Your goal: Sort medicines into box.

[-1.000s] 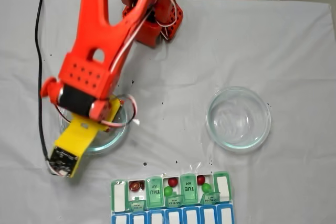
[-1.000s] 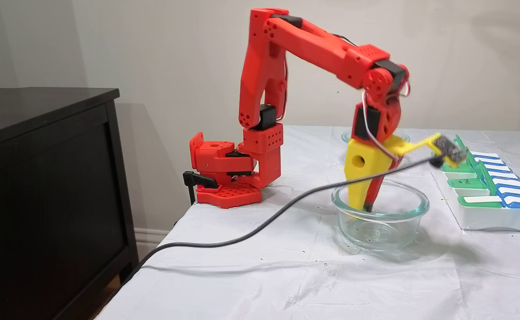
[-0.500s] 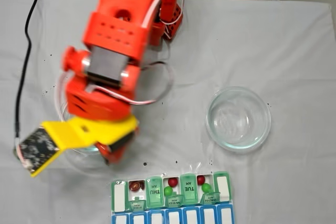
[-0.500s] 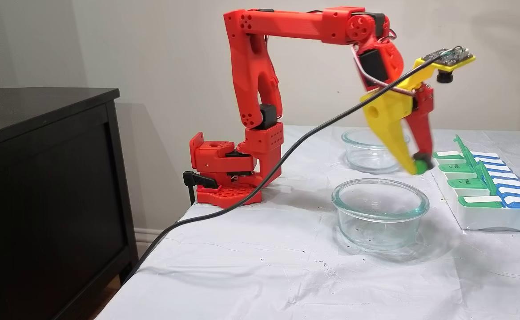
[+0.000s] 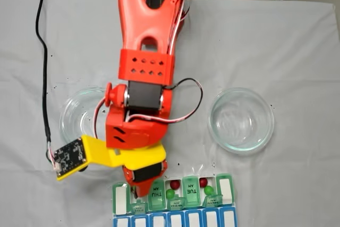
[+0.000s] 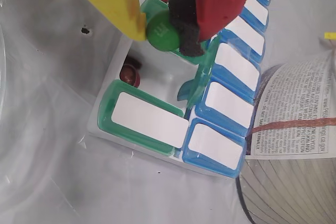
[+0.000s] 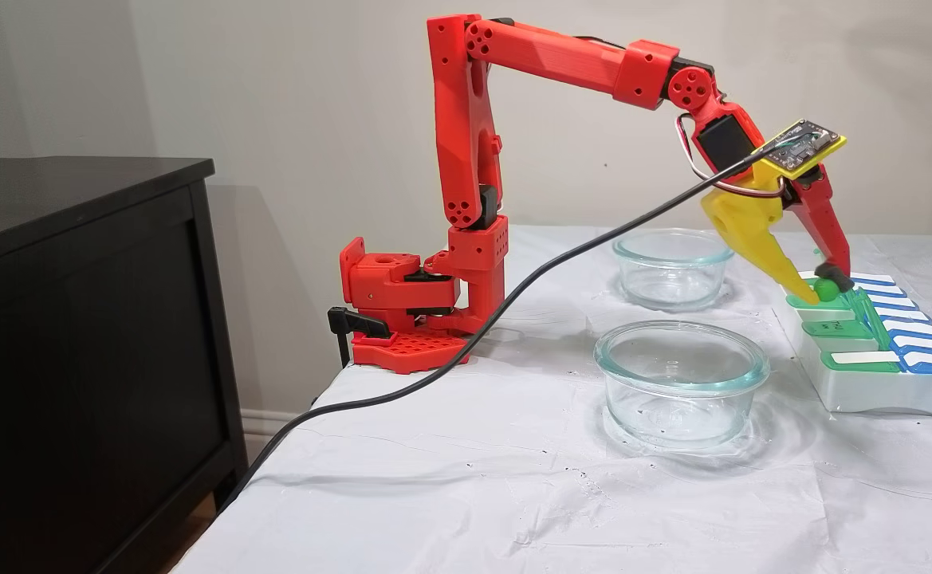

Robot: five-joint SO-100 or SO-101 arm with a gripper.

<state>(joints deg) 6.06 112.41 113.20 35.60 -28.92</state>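
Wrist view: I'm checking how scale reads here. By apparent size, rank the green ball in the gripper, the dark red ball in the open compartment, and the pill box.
1. pill box
2. green ball, enlarged by nearness
3. dark red ball

On the pill organizer, in a fixed view, two raised green lids carry readable letters: "THU AM" on the lid at the arm's five o'clock, and "TUE AM" on the lid at its three o'clock. The label print in the wrist view is too small to read.
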